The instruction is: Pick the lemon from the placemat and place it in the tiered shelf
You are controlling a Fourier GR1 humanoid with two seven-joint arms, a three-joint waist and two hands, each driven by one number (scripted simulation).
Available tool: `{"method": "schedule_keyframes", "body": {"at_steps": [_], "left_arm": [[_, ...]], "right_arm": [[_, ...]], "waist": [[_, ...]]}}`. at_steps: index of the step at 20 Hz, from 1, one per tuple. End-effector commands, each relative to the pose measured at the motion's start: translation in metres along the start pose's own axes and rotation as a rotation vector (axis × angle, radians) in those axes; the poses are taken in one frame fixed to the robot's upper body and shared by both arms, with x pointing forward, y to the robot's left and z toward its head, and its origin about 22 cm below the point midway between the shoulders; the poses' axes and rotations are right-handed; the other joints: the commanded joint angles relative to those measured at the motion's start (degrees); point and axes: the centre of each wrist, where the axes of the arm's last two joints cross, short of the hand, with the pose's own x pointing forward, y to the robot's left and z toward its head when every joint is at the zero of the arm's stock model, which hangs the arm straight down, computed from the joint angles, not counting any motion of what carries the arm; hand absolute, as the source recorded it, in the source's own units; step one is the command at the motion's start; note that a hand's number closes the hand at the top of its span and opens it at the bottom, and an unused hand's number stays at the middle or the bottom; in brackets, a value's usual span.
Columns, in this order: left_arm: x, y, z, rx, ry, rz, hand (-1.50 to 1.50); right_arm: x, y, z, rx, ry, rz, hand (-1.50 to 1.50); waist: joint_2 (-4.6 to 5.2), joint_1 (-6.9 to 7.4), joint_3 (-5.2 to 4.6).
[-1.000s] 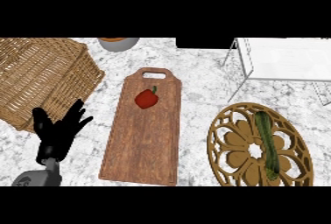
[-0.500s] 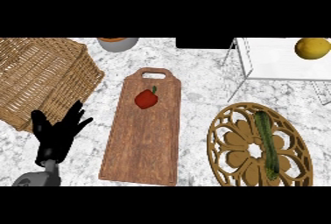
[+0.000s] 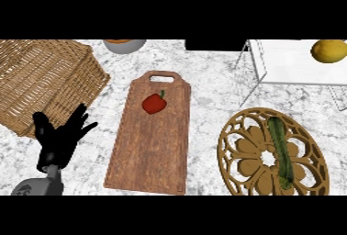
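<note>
The yellow lemon point(image 3: 329, 50) lies on the white top of the tiered shelf point(image 3: 291, 69) at the upper right, with no hand near it. A round wooden openwork placemat point(image 3: 271, 158) lies at the lower right and carries a long green vegetable point(image 3: 280, 151). My left hand point(image 3: 59, 140) stands open at the lower left, fingers up, beside the wicker basket, holding nothing. My right hand shows nowhere in the head view.
A large wicker basket point(image 3: 44, 82) fills the upper left. A wooden cutting board point(image 3: 152, 137) lies in the middle with a red pepper point(image 3: 154, 103) on it. A grey bowl point(image 3: 125, 45) sits at the top edge.
The lemon, absent a second ago, appeared on the shelf top half a second ago and stays there. The left hand has not moved.
</note>
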Motion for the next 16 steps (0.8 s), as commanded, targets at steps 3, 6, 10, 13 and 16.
{"method": "schedule_keyframes", "body": {"at_steps": [3,6,10,13,16], "left_arm": [[-0.015,-0.009,0.005,-0.014,0.025,0.007,0.0],[-0.013,-0.001,0.003,0.007,0.045,-0.003,0.0],[-0.006,-0.002,0.006,-0.006,0.024,-0.011,0.0],[-0.018,-0.004,0.011,0.002,0.028,0.001,0.0],[-0.017,-0.009,0.002,-0.015,0.039,0.006,0.0]], "right_arm": [[-0.012,-0.066,0.006,-0.232,0.035,-0.04,-1.5],[-0.013,-0.097,0.013,-0.265,0.075,-0.095,-1.5],[-0.015,-0.135,0.023,-0.269,0.076,-0.134,-1.5],[-0.049,-0.167,0.038,-0.231,0.082,-0.152,-1.5],[-0.037,-0.184,0.043,-0.215,0.078,-0.133,-1.5]], "waist": [[0.49,0.4,-0.16],[0.21,-0.42,-0.17],[0.32,0.22,-0.14],[0.53,0.22,0.0],[0.67,0.32,-0.07]]}}
